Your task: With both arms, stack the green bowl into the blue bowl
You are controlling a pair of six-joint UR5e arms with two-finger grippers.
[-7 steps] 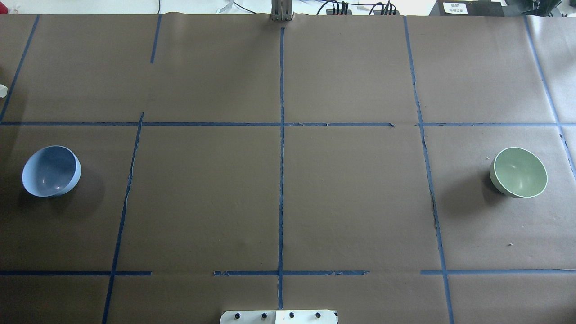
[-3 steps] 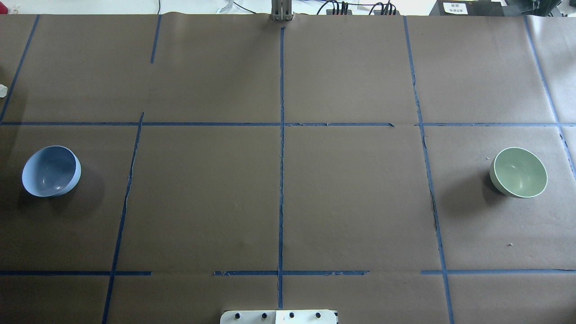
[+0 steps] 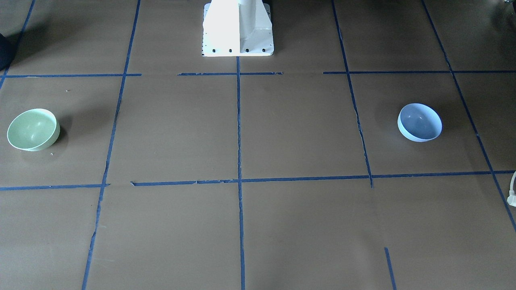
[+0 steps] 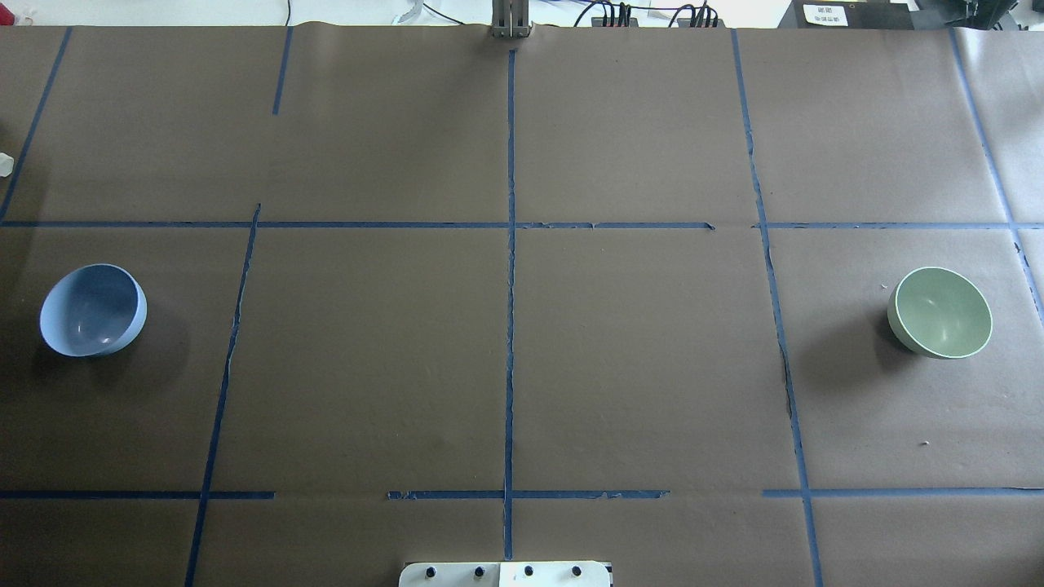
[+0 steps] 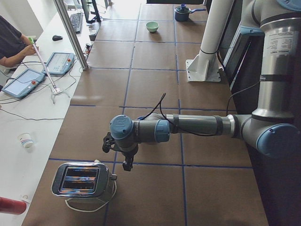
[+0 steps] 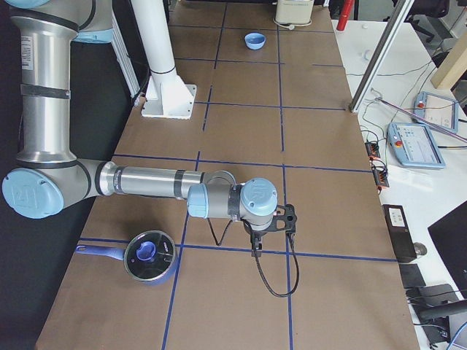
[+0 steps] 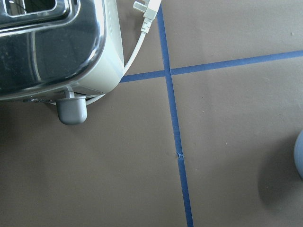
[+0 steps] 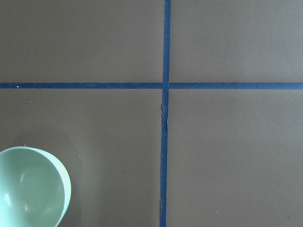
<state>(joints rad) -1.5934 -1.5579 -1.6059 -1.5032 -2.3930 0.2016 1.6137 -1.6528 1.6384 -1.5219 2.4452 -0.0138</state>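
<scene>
open paper between bowls, toaster (image 5: 83,180) near left hand (image 5: 123,154)

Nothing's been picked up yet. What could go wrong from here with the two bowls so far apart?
1. The green bowl and blue bowl sit at opposite table ends, so one needs a long carry; a glossy, rounded rim could slip from a hand.
2. Both bowls rest upright, so a rim pinch may rock or push them.
3. The left hand is close to the toaster and its cord; swinging toward the blue bowl might snag them.
</scene>
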